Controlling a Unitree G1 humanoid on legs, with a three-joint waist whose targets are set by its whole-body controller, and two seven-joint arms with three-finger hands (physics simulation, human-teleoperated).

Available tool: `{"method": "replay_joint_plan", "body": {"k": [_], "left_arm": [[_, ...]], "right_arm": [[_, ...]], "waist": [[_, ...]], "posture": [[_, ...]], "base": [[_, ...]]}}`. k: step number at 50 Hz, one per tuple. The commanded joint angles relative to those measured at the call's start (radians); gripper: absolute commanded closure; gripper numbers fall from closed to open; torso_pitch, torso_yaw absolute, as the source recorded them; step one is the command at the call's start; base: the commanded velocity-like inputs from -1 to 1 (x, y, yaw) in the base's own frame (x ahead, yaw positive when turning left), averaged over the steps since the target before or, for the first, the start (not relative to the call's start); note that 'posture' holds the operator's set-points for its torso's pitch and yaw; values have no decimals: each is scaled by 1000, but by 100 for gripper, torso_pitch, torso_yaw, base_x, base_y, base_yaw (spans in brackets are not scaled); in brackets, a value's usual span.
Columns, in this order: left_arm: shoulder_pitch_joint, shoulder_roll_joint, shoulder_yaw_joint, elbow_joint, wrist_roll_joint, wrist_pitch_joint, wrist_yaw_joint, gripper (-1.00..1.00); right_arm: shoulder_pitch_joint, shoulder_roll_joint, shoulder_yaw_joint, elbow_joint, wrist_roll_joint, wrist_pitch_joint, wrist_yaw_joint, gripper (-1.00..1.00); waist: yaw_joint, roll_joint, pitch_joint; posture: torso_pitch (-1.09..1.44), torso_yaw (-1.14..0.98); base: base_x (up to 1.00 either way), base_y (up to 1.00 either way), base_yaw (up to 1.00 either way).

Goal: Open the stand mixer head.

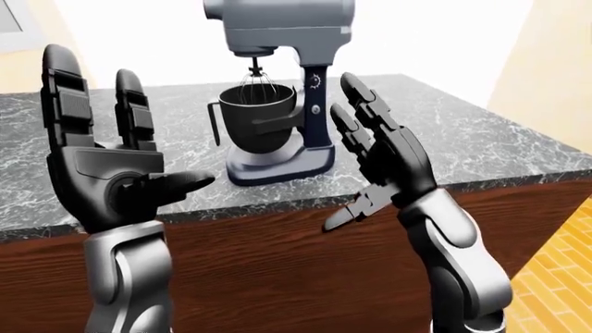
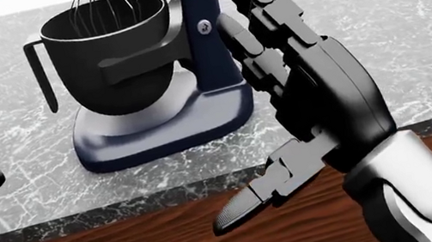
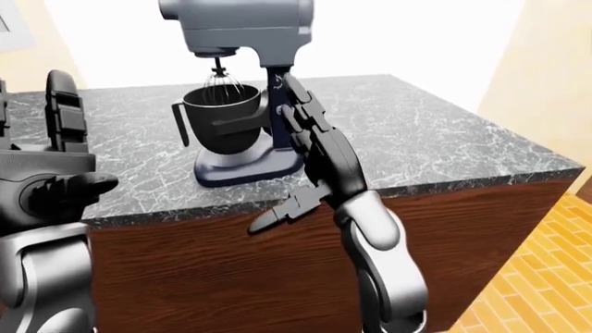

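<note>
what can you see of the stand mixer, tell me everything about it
The stand mixer stands upright on the grey marbled counter, near its wooden-fronted edge. It has a dark navy base and column, with a dial and a small round button on the column, and a light grey head, which is down. A wire whisk hangs from the head into a dark handled bowl cradled on the column's arms. The open right hand is raised beside the column; contact cannot be confirmed.

Both hands (image 1: 111,177) (image 1: 388,156) raised, fingers spread.
</note>
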Motion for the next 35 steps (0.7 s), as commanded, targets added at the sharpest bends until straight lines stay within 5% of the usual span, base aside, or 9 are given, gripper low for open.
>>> {"method": "replay_joint_plan", "body": {"k": [1, 35], "left_arm": [[-24, 7, 0, -23, 3, -17, -9, -100], [-31, 13, 5, -29, 1, -12, 1, -100]], "right_arm": [[-26, -1, -7, -21, -1, -35, -4, -100], [-138, 14, -9, 188, 21, -95, 13, -100]], "waist": [[-1, 3, -8], [1, 5, 1]], "posture": [[-27, 0], [-27, 0]], "base": [[0, 0, 0], [0, 0, 0]]}}
